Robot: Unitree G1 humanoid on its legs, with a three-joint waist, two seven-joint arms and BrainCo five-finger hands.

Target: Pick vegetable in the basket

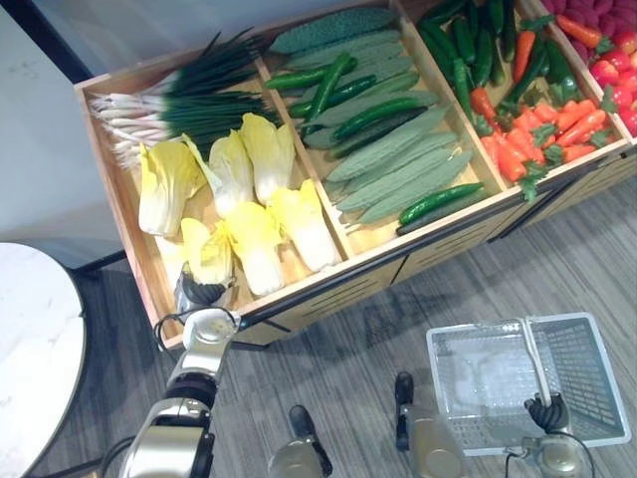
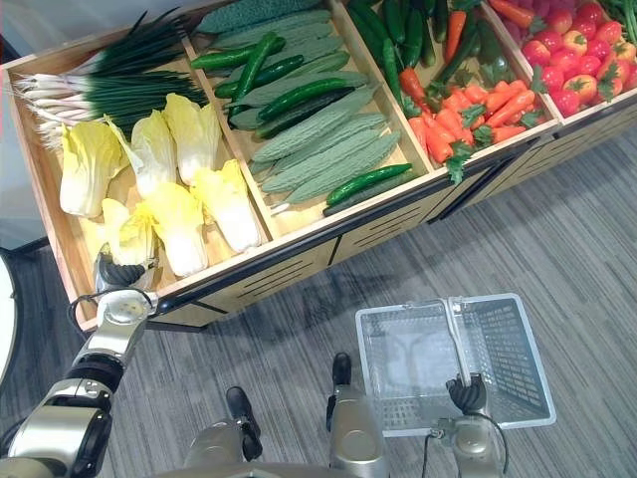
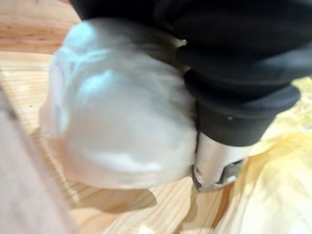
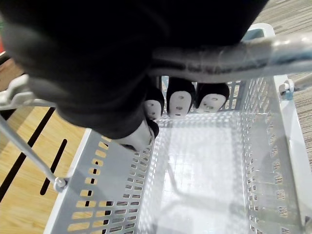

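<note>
A yellow napa cabbage (image 1: 211, 251) lies at the near-left corner of the wooden crate (image 1: 134, 239). My left hand (image 1: 202, 293) reaches over the crate's front edge and is curled round its white stem end (image 3: 122, 126), which presses against the hand's dark cover (image 3: 234, 73). Down at the right, my right hand (image 1: 547, 413) is shut on the handle (image 4: 273, 48) of an empty white plastic basket (image 1: 587, 398), its fingers (image 4: 180, 102) wrapped under the bar. The basket hangs above the grey floor, in front of the stand.
Several more cabbages (image 1: 269, 149) share the compartment with green onions (image 1: 189, 95). Cucumbers and bitter gourds (image 1: 398, 164) fill the middle, carrots (image 1: 537, 129) and red fruit (image 1: 617, 70) the right. A white round table (image 1: 30, 349) stands at the left.
</note>
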